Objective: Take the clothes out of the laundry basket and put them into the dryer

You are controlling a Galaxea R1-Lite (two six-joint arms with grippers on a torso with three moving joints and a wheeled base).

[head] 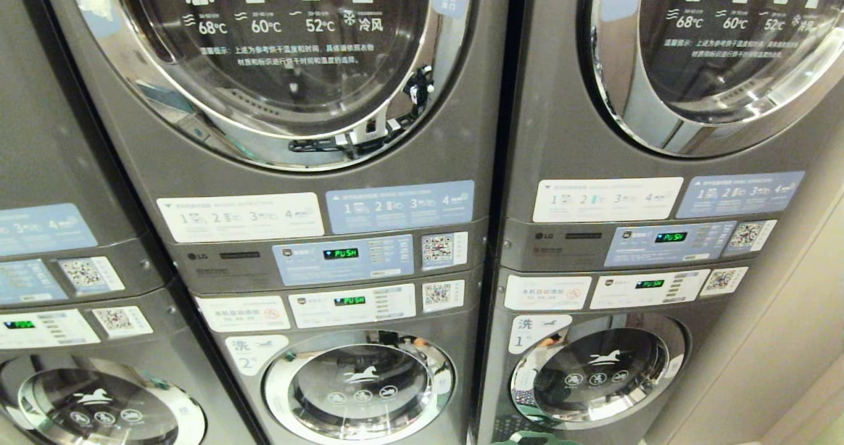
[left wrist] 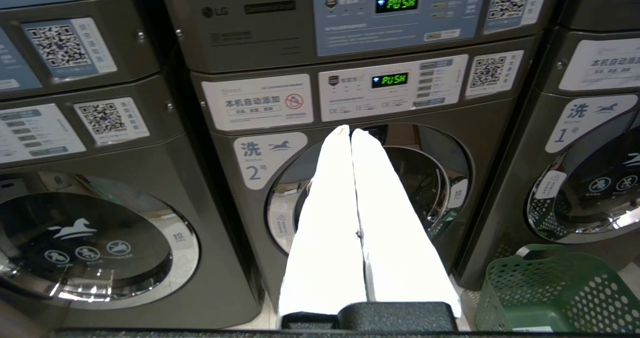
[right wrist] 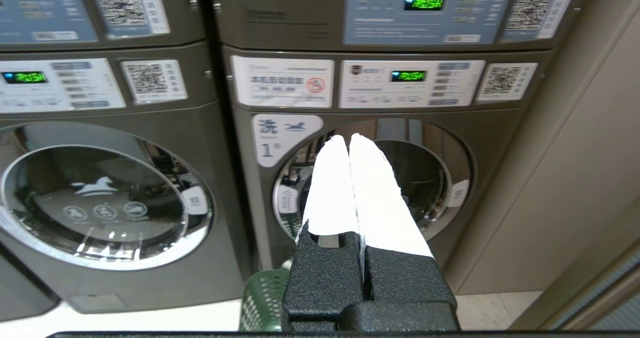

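Two dryers fill the top of the head view, the left dryer (head: 277, 56) and the right dryer (head: 725, 49), each with its round glass door shut. The green perforated laundry basket (left wrist: 550, 293) stands on the floor before washer 1, and shows again as the basket (right wrist: 265, 298) and as a basket rim (head: 534, 438). No clothes are in view; the inside of the basket is partly hidden. My left gripper (left wrist: 350, 130) is shut and empty, pointing at washer 2. My right gripper (right wrist: 348, 138) is shut and empty, pointing at washer 1. Neither arm shows in the head view.
Under the dryers sit washer 2 (head: 359, 385) and washer 1 (head: 597, 369), doors shut, with control panels reading PUSH (head: 345, 253). A third stack (head: 66, 300) stands at the left. A beige wall (right wrist: 575, 178) bounds the right side, with pale floor below.
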